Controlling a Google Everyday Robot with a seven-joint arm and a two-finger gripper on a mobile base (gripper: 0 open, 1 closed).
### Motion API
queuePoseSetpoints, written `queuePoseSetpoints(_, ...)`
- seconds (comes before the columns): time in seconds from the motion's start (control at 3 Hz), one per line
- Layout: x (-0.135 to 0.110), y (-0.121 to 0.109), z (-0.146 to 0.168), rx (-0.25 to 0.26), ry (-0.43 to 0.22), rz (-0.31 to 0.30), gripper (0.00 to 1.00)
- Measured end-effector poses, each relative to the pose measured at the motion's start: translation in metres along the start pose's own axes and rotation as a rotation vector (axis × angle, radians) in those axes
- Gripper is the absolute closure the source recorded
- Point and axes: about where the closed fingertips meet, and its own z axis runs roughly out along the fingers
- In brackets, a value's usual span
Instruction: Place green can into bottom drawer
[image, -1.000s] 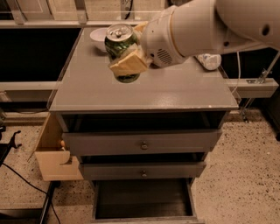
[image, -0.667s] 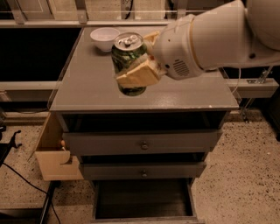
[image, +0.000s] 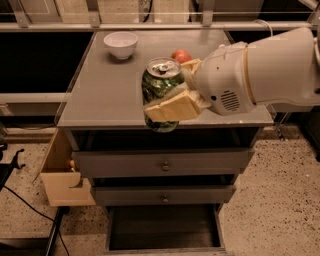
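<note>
The green can (image: 161, 85) is upright in the air, shiny mottled green with a silver top and pull tab. My gripper (image: 176, 97) is shut on it, its tan fingers (image: 172, 108) clasped round the can's right side and front. The can hangs over the front edge of the grey cabinet top (image: 105, 100). The bottom drawer (image: 165, 229) is pulled open below, a wide shallow tray with a dark inside. My white arm (image: 260, 70) comes in from the right.
A white bowl (image: 121, 44) stands at the back left of the cabinet top. A red round object (image: 181, 55) lies behind the gripper. Two shut knobbed drawers (image: 162, 165) sit above the open one. A pale wooden box (image: 62, 175) stands at the cabinet's left.
The gripper has carried the can forward and to the right, from the back of the cabinet top out to its front edge.
</note>
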Motion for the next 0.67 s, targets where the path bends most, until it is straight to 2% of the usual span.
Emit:
queuePoseSetpoints(0.33, 0.013, 0.014, 0.006, -0.010, -0.008, -0.022, 1.00)
queuePoseSetpoints(0.67, 0.045, 0.032, 0.015, -0.012, -0.019, -0.031, 1.00)
